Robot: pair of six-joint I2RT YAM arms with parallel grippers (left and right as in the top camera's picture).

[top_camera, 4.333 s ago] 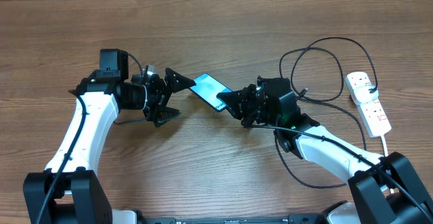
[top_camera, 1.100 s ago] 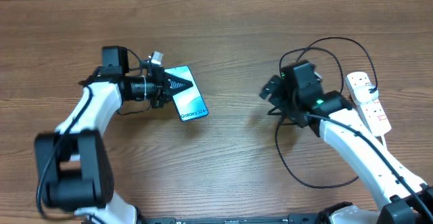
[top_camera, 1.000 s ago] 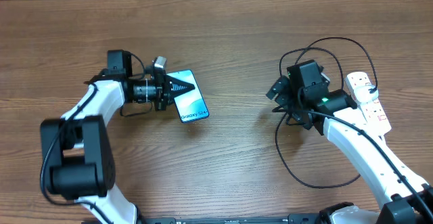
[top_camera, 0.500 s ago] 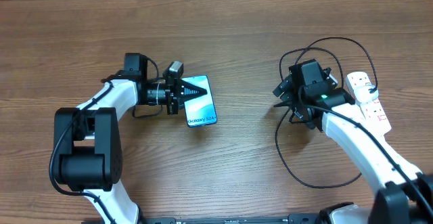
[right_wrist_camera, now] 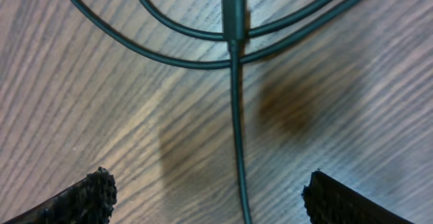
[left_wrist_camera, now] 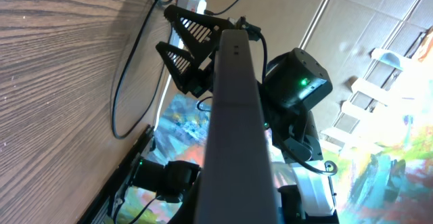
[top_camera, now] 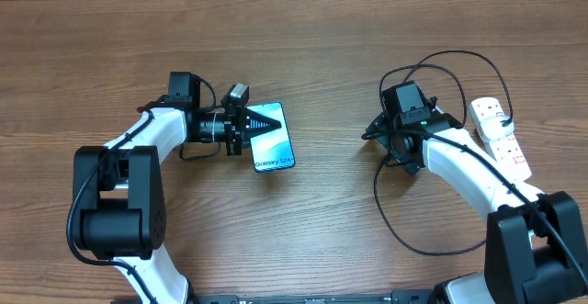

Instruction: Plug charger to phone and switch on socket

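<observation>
Though slim and flat, phone [left_wrist_camera: 237, 116] edge-on between triangular black left jaws.

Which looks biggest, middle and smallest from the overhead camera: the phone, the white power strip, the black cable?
1. Black charger cable: its loops spread widest.
2. White power strip and phone: too close to rank. The strip looks longer, the phone wider, and the left gripper holds the phone, perhaps nearer the camera.

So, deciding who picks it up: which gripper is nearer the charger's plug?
Right. The right gripper hangs open over the cable, the plug just ahead of its fingers. The left gripper is far across the table, shut on the phone.
</observation>
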